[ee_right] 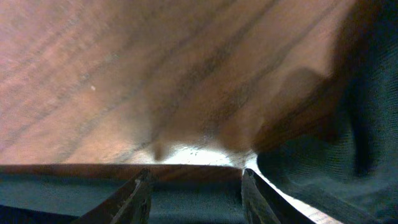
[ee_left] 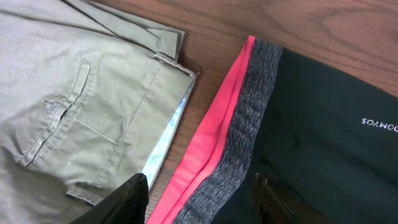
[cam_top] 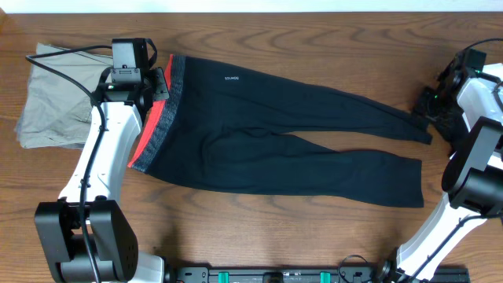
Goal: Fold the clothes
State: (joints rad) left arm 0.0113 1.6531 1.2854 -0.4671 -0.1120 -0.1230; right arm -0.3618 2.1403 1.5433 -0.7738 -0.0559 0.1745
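Note:
The black leggings point(cam_top: 275, 134) lie spread flat on the wooden table, with the red-and-grey waistband point(cam_top: 161, 118) at the left and both legs running right. The white logo point(cam_top: 230, 78) sits near the waist. My left gripper point(cam_top: 157, 82) is open well above the waistband. In the left wrist view its fingers point(ee_left: 199, 199) hover over the waistband point(ee_left: 249, 112). My right gripper point(cam_top: 430, 108) is at the upper leg's cuff. In the right wrist view its fingers point(ee_right: 194, 193) are apart with dark legging fabric point(ee_right: 348, 143) between and beside them.
Khaki trousers point(cam_top: 55, 102) lie folded at the far left, right beside the waistband, and also show in the left wrist view point(ee_left: 74, 93). The table's far edge runs close behind the leggings. Bare wood point(cam_top: 259, 228) shows in front of the legs.

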